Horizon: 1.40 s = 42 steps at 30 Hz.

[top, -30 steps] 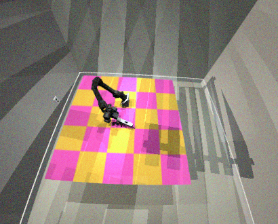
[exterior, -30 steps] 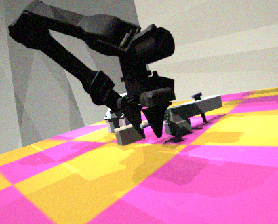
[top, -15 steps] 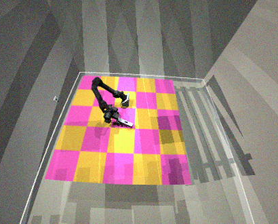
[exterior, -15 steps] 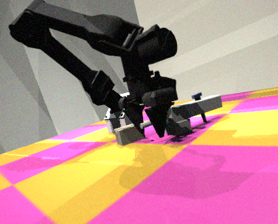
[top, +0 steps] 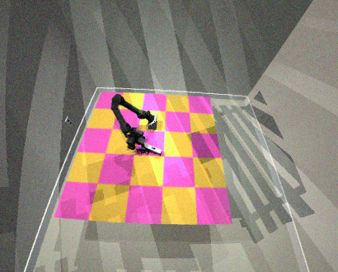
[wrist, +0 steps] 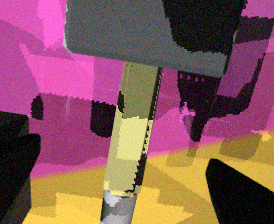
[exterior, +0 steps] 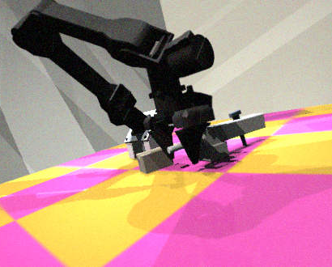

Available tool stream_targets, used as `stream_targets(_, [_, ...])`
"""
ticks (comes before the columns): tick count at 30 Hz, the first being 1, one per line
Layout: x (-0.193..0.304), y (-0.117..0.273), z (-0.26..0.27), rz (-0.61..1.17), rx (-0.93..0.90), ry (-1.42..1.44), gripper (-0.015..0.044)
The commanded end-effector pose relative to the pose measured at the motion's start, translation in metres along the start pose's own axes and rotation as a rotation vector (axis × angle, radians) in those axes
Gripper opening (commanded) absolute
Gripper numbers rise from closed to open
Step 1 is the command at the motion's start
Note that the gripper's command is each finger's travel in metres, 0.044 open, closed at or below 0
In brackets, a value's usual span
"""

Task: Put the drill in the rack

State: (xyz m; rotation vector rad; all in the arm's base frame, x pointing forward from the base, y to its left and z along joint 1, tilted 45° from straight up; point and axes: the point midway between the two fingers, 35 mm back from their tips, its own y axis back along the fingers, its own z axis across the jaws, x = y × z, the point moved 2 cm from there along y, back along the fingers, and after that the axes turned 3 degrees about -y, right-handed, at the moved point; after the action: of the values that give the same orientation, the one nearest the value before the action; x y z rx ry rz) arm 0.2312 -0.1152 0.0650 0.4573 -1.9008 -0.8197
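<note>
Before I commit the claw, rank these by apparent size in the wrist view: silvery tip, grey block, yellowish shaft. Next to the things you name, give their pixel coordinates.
Grey block (wrist: 113, 30) (exterior: 220, 146)
Yellowish shaft (wrist: 133, 135)
Silvery tip (wrist: 118, 206) (exterior: 173, 149), cut off by the picture's edge
</note>
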Motion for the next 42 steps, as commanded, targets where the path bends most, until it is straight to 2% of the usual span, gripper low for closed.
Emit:
stream_targets(1, [-0.0019,-0.0024,0.0009,0.004,-0.004,-0.002,0.044])
stream_targets(4, [-0.0025,-0.0031,0.0012,0.004,-0.004,-0.002,0.044])
stream_targets(20, [-0.0009,-0.0009,0.0002,0.0,0.0,0.0,0.002])
stream_targets(23, [-0.0009,-0.0009,0.0002,0.0,0.0,0.0,0.0])
stream_targets(42, [0.0044,0.0006,0.0009,0.004,-0.004,-0.002,0.0])
